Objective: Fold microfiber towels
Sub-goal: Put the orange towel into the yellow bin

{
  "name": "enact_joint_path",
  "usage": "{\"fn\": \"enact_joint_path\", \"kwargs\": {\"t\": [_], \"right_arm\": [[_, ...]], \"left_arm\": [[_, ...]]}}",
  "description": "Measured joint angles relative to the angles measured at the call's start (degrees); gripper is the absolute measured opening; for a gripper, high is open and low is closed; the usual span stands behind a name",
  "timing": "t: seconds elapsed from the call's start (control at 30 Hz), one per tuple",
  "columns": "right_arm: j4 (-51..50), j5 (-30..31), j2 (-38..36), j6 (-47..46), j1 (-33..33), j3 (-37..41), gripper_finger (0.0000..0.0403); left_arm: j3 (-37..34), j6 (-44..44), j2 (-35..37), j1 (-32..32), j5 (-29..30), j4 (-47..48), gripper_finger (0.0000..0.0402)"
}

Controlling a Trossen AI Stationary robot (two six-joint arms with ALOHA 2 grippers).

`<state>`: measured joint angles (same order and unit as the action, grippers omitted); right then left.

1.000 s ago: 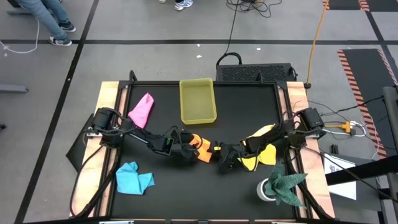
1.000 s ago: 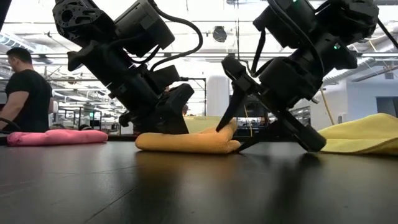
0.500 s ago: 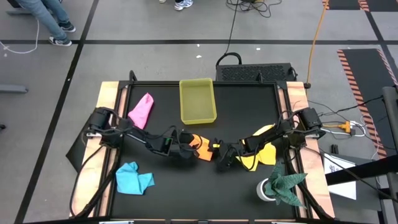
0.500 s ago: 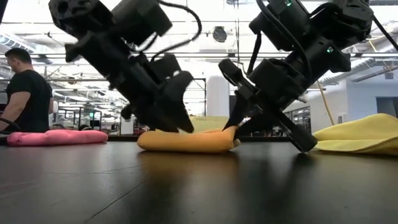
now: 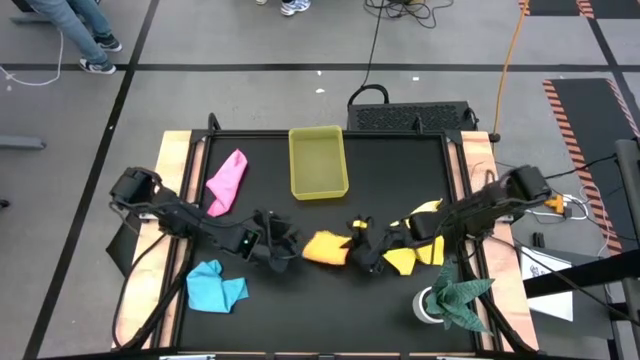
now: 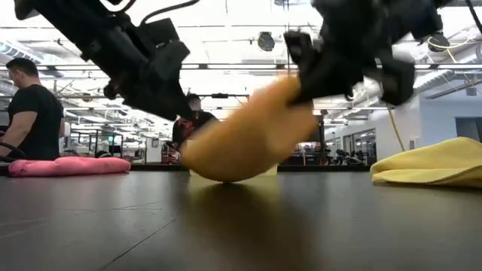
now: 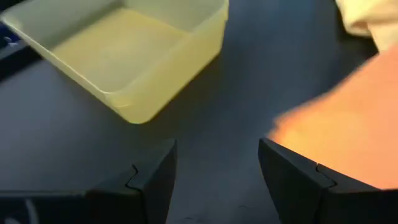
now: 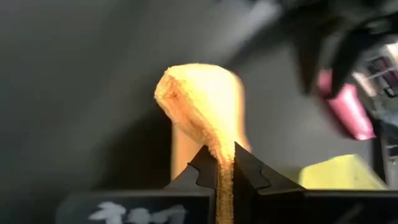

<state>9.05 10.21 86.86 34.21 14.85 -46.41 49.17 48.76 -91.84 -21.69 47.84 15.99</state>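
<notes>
Since a second ago the right hand [image 5: 357, 247] has pinched down on the orange towel [image 5: 325, 247] and lifted one side of it, while the left hand [image 5: 272, 250] has backed off toward the worktop's left. In the right wrist view the two dark fingers [image 8: 205, 171] are clenched on a thin edge of the orange towel [image 8: 202, 106], which bulges out beyond them. The low view shows that towel [image 6: 245, 139] raised at the held end, its lowest part at or just above the black worktop [image 6: 241, 226].

The left hand [image 7: 214, 171] is released, jaws standing wide apart with nothing between them; the orange towel [image 7: 339, 134] is just beside one finger, apart from it.

Outward from the hands, the yellow towel [image 5: 415, 250] lies under the right arm. The yellow tray [image 5: 318, 162] sits at the worktop's far middle. The pink towel [image 5: 227, 179] lies at far left and the light blue towel [image 5: 214, 286] at near left. A potted green plant [image 5: 460, 297] sits at the near right corner. A person [image 6: 28, 109] stands in the room beyond.
</notes>
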Motion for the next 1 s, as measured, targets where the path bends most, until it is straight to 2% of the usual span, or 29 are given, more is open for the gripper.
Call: {"fn": "enact_joint_path", "kwargs": {"t": [0.17, 0.33, 0.53, 0.67, 0.83, 1.0], "right_arm": [[-7.7, 0.6, -4.0, -4.0, -4.5, -6.2, 0.0004], [-14.4, 5.8, -2.5, -3.3, -13.3, -14.7, 0.0003], [-12.6, 12.9, 3.0, 6.7, -25.4, -23.0, 0.0003], [-7.6, 15.4, 8.4, 16.6, -31.3, -24.0, 0.0003], [-5.0, 16.8, 16.3, 22.1, -32.8, -24.0, 0.0003], [-6.1, 17.0, 21.8, 28.4, -30.8, -24.1, 0.0003]], "left_arm": [[0.0, 4.7, -0.1, 0.2, 0.8, 6.1, 0.023], [0.1, 11.6, -0.1, 0.7, 1.1, 13.4, 0.023], [0.1, 13.5, -0.1, 0.7, 1.5, 15.2, 0.023], [0.1, 13.5, -0.1, 0.7, 1.6, 15.2, 0.023], [0.1, 13.5, -0.5, 0.7, 1.8, 15.0, 0.023], [0.1, 13.3, -0.7, 0.7, 1.8, 14.8, 0.023]]}}
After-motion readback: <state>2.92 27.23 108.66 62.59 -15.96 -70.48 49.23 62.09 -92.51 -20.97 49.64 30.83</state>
